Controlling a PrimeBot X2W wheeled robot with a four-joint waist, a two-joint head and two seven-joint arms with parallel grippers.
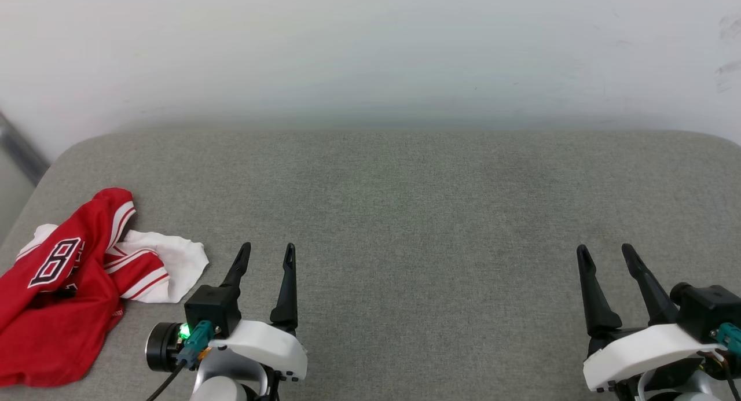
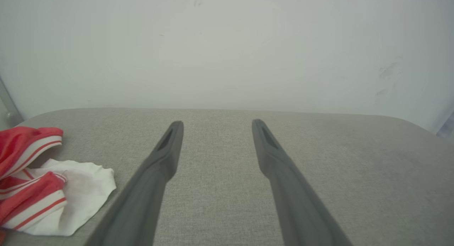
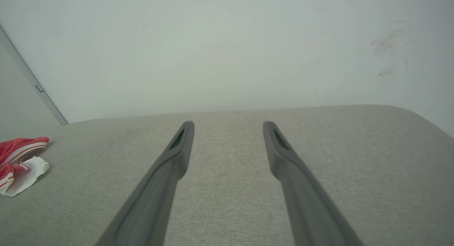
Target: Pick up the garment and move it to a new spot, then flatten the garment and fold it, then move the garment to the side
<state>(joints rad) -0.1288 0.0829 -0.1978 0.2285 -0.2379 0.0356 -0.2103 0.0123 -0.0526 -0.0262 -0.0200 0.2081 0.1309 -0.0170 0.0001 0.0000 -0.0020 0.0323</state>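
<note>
The left pincer has two long black fingers that taper to narrow tips, each with a slot-like recess near the tip. They rise from a glossy white shell with small dark screws along its near edge. Beside the shell sit a black camera block, a black cylinder, a green light and a teal connector with a black cable. The right pincer looks the same, with its own white cover, black box and teal plug.
</note>
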